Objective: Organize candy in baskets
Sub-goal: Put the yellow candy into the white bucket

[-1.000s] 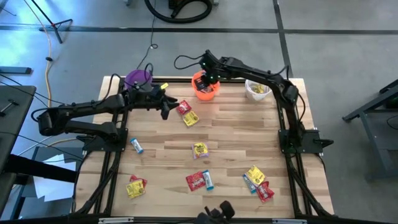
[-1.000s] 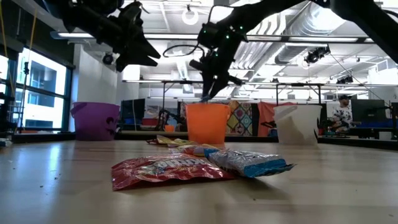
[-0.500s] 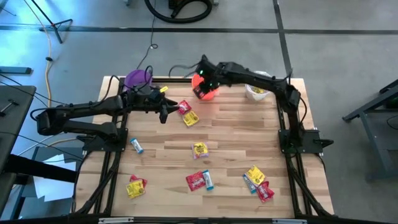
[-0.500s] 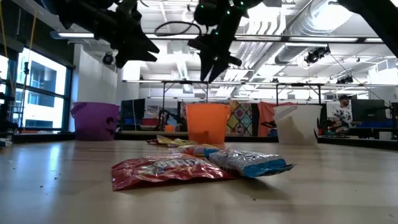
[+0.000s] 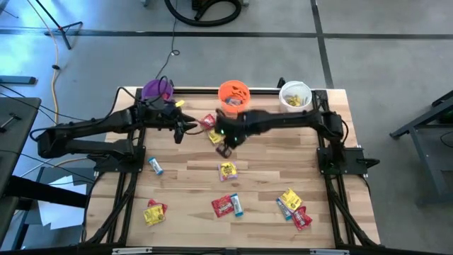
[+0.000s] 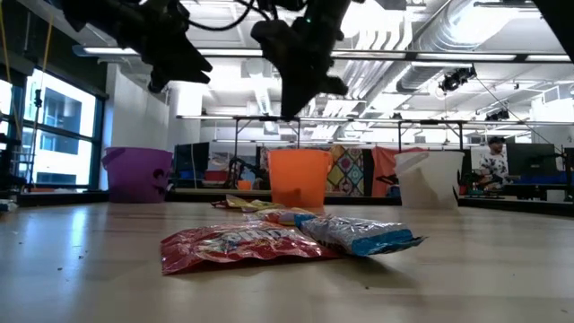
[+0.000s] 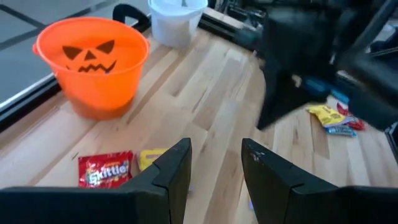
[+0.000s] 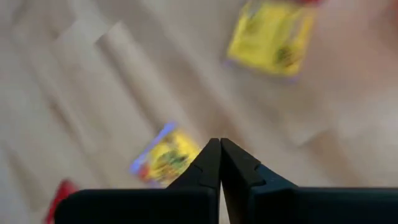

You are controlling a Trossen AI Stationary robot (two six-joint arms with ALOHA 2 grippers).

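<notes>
Even, bright light fills the high view, with a blue glow from a window at its left edge. In the low view, ceiling lamps (image 6: 273,22) glare and both arms read as silhouettes. The right wrist view is heavily motion-blurred, and a yellow packet (image 8: 272,36) smears. The worktop (image 7: 211,93) shows soft shadows.
</notes>
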